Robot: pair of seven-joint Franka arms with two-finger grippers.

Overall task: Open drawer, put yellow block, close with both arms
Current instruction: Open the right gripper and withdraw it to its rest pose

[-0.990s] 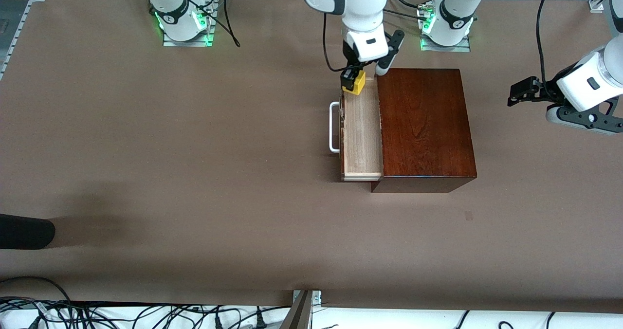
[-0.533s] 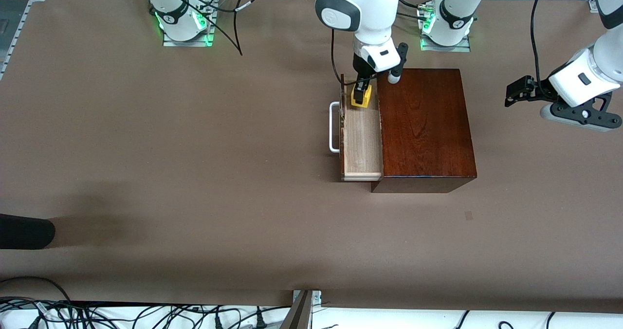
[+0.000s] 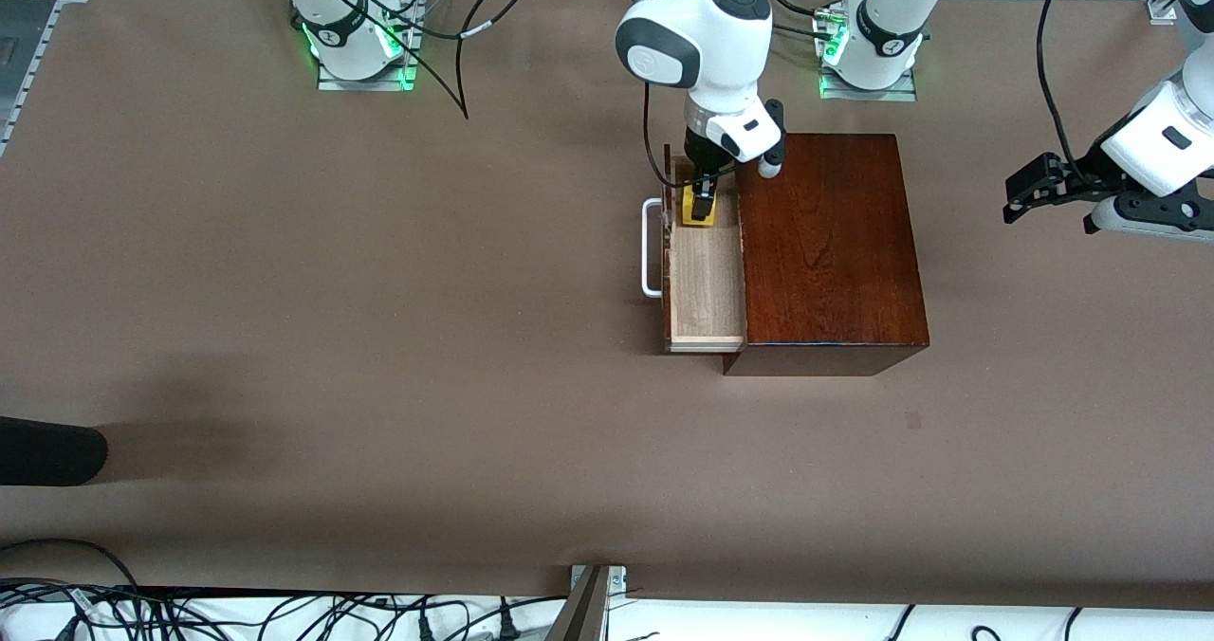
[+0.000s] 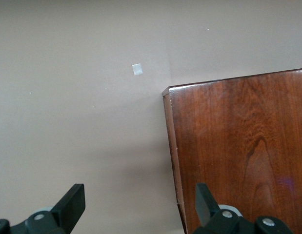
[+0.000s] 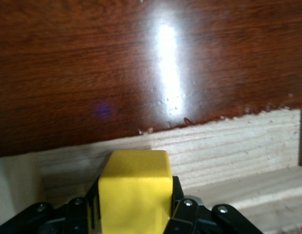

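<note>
The drawer (image 3: pixel 707 281) stands pulled out of the reddish-brown box (image 3: pixel 830 243), its white handle (image 3: pixel 651 247) pointing toward the right arm's end of the table. My right gripper (image 3: pixel 701 207) is shut on the yellow block (image 3: pixel 687 214) and holds it low inside the drawer, at the end nearer the robots' bases. In the right wrist view the block (image 5: pixel 136 187) sits between the fingers, over the drawer's pale wood (image 5: pixel 229 146). My left gripper (image 3: pixel 1029 191) is open and empty, above the table beside the box; in its wrist view (image 4: pixel 138 204) the box corner (image 4: pixel 243 146) shows.
A dark rounded object (image 3: pixel 47 451) lies at the table's edge toward the right arm's end. A small tape mark (image 3: pixel 912 420) is on the table nearer the front camera than the box. Cables (image 3: pixel 285 613) run along the front edge.
My right gripper has carried the yellow block from over the drawer's end down into the drawer. My left gripper has shifted slightly, still open beside the box.
</note>
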